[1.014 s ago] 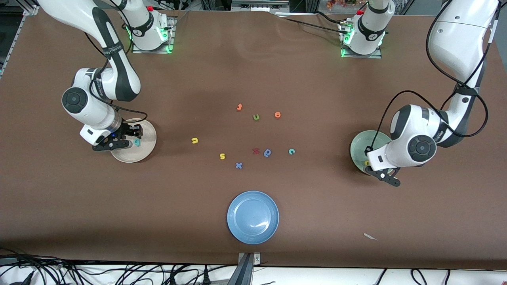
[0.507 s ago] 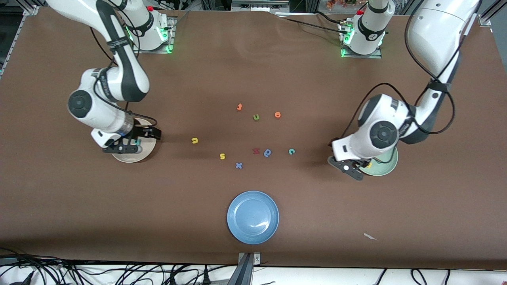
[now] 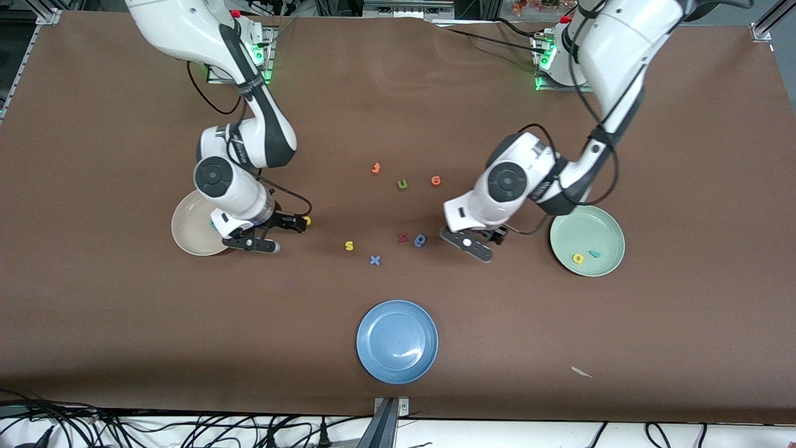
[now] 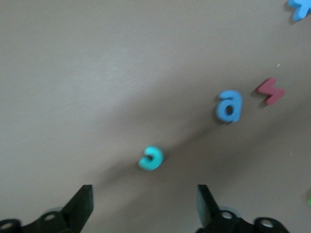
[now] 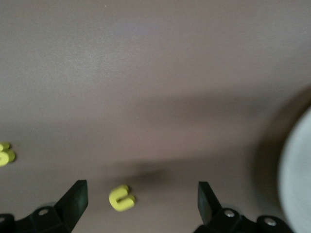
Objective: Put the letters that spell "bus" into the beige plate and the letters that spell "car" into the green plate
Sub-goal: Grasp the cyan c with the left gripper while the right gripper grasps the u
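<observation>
The beige plate [image 3: 189, 233] lies toward the right arm's end, with a teal letter [image 3: 214, 225] peeking out beside the right hand. My right gripper [image 3: 273, 235] is open over the cloth next to the yellow u [image 3: 306, 220] [image 5: 121, 198]. The yellow s [image 3: 349, 246] [image 5: 6, 154] lies nearer the middle. The green plate [image 3: 606, 227] holds a yellow a [image 3: 578, 257] and a teal r [image 3: 595, 253]. My left gripper [image 3: 485, 242] [image 4: 145, 208] is open and empty just short of the teal c [image 4: 151, 158], which the hand hides in the front view.
Loose letters lie mid-table: two orange ones [image 3: 375, 167] [image 3: 436, 180], an olive u [image 3: 402, 183], a red z [image 3: 402, 237], a darker blue letter [image 3: 420, 239] and a blue x [image 3: 375, 260]. A blue plate [image 3: 397, 341] sits nearest the front camera, and a white scrap [image 3: 581, 371] lies beside it.
Both arms swung from their plates toward the middle letters. The right gripper left the teal letter in the beige plate, the left one left the yellow a in the green plate, and both opened.
</observation>
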Robot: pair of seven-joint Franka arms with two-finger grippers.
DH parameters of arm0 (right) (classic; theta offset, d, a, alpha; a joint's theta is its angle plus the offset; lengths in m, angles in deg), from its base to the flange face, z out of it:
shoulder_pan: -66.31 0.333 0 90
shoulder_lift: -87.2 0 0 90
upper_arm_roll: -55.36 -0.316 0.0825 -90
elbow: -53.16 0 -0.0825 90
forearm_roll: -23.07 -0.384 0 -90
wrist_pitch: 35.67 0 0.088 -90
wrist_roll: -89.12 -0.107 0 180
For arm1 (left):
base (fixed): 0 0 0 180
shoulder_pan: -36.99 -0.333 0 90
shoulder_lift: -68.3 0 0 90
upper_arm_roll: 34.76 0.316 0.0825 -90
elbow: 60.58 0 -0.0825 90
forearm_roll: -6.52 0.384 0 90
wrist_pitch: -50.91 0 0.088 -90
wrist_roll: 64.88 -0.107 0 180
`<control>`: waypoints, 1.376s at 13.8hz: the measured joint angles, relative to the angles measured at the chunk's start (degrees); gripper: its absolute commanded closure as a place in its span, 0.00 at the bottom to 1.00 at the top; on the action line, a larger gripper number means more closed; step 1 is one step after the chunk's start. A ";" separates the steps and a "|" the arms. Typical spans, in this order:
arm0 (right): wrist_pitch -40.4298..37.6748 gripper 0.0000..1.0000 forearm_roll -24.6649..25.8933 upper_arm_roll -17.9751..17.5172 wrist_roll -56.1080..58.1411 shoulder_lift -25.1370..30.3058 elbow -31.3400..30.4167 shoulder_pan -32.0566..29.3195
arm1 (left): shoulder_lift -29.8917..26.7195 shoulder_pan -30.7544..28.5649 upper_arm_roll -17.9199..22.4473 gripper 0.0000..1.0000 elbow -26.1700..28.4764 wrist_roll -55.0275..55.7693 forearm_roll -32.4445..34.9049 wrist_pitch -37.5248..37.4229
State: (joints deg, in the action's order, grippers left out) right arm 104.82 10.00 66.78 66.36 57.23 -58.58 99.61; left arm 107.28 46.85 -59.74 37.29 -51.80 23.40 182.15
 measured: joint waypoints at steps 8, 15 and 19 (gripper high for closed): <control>4.12 0.11 0.00 0.06 -5.54 -2.05 -0.80 4.09 | 4.49 0.21 1.13 0.49 -0.76 1.52 4.02 3.97; 6.56 0.31 0.00 0.08 -5.55 -2.08 -3.78 4.66 | 5.32 0.32 1.06 0.57 -0.77 1.55 4.02 4.08; 6.62 0.45 0.00 0.08 -5.56 -2.07 -3.89 4.88 | 5.43 0.32 1.07 1.00 -0.89 1.59 4.03 5.45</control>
State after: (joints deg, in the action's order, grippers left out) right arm 111.44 9.99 66.86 60.80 55.17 -62.47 104.49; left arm 112.71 47.16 -58.67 36.40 -50.21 27.43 187.60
